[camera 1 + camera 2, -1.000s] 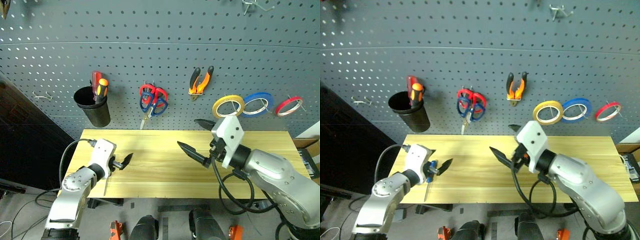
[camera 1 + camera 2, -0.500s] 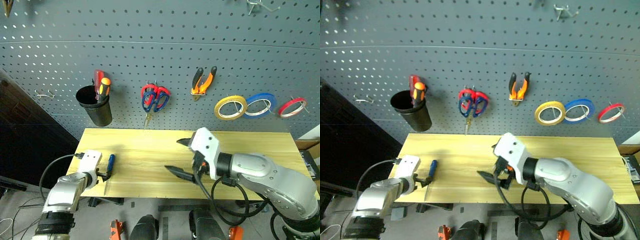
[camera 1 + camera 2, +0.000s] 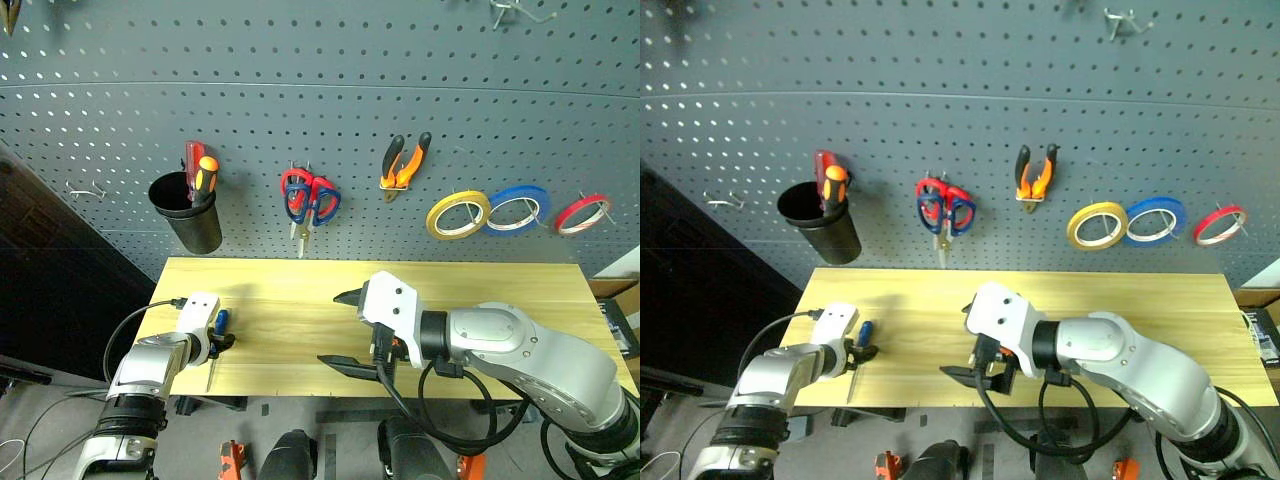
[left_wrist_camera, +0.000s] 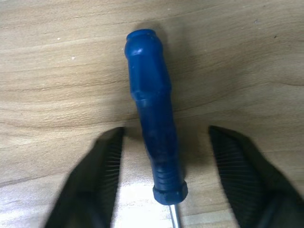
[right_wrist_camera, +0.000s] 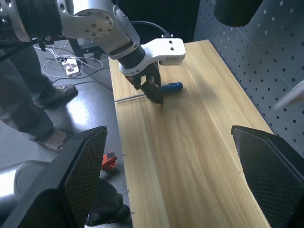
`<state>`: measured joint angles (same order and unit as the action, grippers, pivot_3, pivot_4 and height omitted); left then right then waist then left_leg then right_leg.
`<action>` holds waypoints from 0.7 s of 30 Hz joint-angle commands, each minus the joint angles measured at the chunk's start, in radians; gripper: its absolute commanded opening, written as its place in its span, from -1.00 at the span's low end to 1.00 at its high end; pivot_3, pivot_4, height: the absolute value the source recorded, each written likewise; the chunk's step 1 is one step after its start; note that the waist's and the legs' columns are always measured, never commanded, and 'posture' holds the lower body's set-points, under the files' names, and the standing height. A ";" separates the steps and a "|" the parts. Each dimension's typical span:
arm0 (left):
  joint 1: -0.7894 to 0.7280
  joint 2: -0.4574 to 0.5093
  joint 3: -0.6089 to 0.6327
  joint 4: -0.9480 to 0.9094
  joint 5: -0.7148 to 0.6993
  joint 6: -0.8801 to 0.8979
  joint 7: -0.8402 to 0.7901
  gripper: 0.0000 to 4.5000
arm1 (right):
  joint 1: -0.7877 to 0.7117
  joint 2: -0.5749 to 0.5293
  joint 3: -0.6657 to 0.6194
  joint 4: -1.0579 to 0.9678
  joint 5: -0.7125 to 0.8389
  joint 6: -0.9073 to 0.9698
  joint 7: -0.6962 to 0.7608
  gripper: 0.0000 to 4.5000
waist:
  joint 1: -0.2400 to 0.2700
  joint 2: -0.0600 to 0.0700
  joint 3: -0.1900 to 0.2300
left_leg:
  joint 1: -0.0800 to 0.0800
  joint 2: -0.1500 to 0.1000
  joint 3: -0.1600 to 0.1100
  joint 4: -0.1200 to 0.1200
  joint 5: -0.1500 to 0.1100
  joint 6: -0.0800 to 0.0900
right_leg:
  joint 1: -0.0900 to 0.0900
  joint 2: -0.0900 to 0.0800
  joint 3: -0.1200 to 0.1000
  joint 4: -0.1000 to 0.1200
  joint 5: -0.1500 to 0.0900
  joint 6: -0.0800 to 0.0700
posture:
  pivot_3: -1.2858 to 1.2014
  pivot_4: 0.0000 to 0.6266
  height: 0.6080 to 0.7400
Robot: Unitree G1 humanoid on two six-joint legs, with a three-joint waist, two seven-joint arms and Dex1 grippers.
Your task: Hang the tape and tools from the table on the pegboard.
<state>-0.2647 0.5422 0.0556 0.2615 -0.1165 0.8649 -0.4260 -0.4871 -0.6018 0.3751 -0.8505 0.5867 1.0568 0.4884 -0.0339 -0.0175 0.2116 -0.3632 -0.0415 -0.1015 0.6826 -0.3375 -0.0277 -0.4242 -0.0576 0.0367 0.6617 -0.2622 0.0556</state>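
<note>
Screwdriver point(image 4: 154, 137) shaft cut off by the left wrist view's edge

There are no words, numbers or signs to read anywhere here. The tape rings, the hanging tools, the black cup and the robot's arms show no letters or brand names. The table and the grey board with holes are plain too.
</note>
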 commanded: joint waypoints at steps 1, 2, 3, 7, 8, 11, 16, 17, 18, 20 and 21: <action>0.029 -0.006 0.011 -0.014 0.000 0.002 0.010 -0.32 | -0.004 -0.007 -0.017 -0.013 -0.015 -0.034 0.018 1.00 | 0.000 0.000 0.000 | 0.000 0.000 0.000 0.000 0.000 0.000 | 0.000 0.000 0.000 0.000 0.000 0.000 | -0.01 -0.36 1.00; 0.031 -0.009 0.011 -0.015 0.001 -0.005 0.012 -0.43 | -0.003 -0.009 -0.019 -0.010 -0.020 -0.038 0.023 1.00 | 0.000 0.000 0.000 | 0.000 0.000 0.000 0.000 0.000 0.000 | 0.000 0.000 0.000 0.000 0.000 0.000 | 0.00 -0.37 1.00; 0.032 -0.013 0.011 -0.015 0.001 -0.009 0.016 -0.57 | -0.001 -0.012 -0.021 -0.007 -0.024 -0.043 0.028 1.00 | 0.001 0.000 0.000 | 0.000 0.000 0.000 0.000 0.000 0.000 | 0.000 0.000 0.000 0.000 0.000 0.000 | 0.00 -0.38 1.00; 0.039 -0.028 0.020 -0.031 0.002 -0.023 0.029 -0.76 | 0.005 -0.027 -0.028 0.000 -0.031 -0.064 0.047 1.00 | 0.003 0.000 -0.001 | 0.000 0.000 0.000 0.000 0.000 0.000 | 0.000 0.000 0.000 0.000 0.000 0.000 | 0.01 -0.41 1.00; 0.051 -0.031 0.027 -0.050 0.003 -0.035 0.037 -0.76 | 0.008 -0.033 -0.032 0.002 -0.033 -0.073 0.055 1.00 | 0.004 -0.001 -0.001 | 0.000 0.000 0.000 0.000 0.000 0.000 | 0.000 0.000 0.000 0.000 0.000 0.000 | 0.01 -0.43 1.00; 0.118 -0.043 0.072 -0.145 0.010 -0.198 0.070 -0.76 | 0.009 -0.042 -0.045 0.002 -0.031 -0.097 0.077 1.00 | 0.001 -0.002 -0.002 | 0.000 0.000 0.000 0.000 0.000 -0.001 | 0.000 0.000 0.000 0.000 0.000 0.000 | 0.01 -0.46 1.00; 0.364 -0.057 0.120 -0.390 0.024 -0.551 0.071 -0.76 | 0.012 -0.046 -0.107 -0.006 0.014 -0.123 0.122 1.00 | 0.004 -0.006 -0.007 | -0.002 0.001 0.001 -0.001 0.000 -0.001 | -0.002 -0.001 0.001 -0.003 0.000 0.000 | 0.03 -0.51 1.00; 0.398 -0.065 0.127 -0.413 0.026 -0.583 0.080 -0.76 | 0.012 -0.046 -0.115 -0.004 0.016 -0.131 0.130 1.00 | 0.008 -0.007 -0.010 | -0.002 0.001 0.001 -0.002 0.000 -0.002 | -0.002 -0.002 0.001 -0.004 0.000 0.000 | 0.03 -0.52 1.00; 0.423 -0.072 0.128 -0.432 0.031 -0.618 0.085 -0.76 | 0.011 -0.045 -0.123 -0.001 0.017 -0.137 0.136 1.00 | 0.009 -0.007 -0.011 | -0.002 0.000 0.001 -0.002 0.000 -0.001 | -0.002 -0.003 0.001 -0.004 0.000 0.000 | 0.03 -0.53 1.00; 0.460 -0.078 0.120 -0.476 0.051 -0.700 0.087 -0.76 | 0.005 -0.041 -0.150 0.007 0.028 -0.154 0.152 1.00 | 0.014 -0.007 -0.017 | -0.002 0.000 0.001 -0.002 0.000 -0.001 | -0.001 -0.003 0.001 -0.004 0.000 0.000 | 0.04 -0.55 1.00; 0.463 -0.080 0.111 -0.488 0.060 -0.734 0.086 -0.76 | 0.001 -0.042 -0.164 0.018 0.034 -0.164 0.164 1.00 | 0.018 -0.008 -0.018 | -0.002 0.000 0.001 -0.001 0.000 -0.001 | 0.000 -0.003 0.001 -0.004 0.000 0.000 | 0.05 -0.58 1.00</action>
<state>0.2011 0.4621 0.1619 -0.1601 -0.0747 0.2148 -0.3456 -0.4740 -0.6462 0.2526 -0.8229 0.6008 0.9308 0.6288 -0.0158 -0.0252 0.1935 -0.3645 -0.0414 -0.1009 0.6812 -0.3376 -0.0289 -0.4238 -0.0602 0.0372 0.6576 -0.2619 0.0552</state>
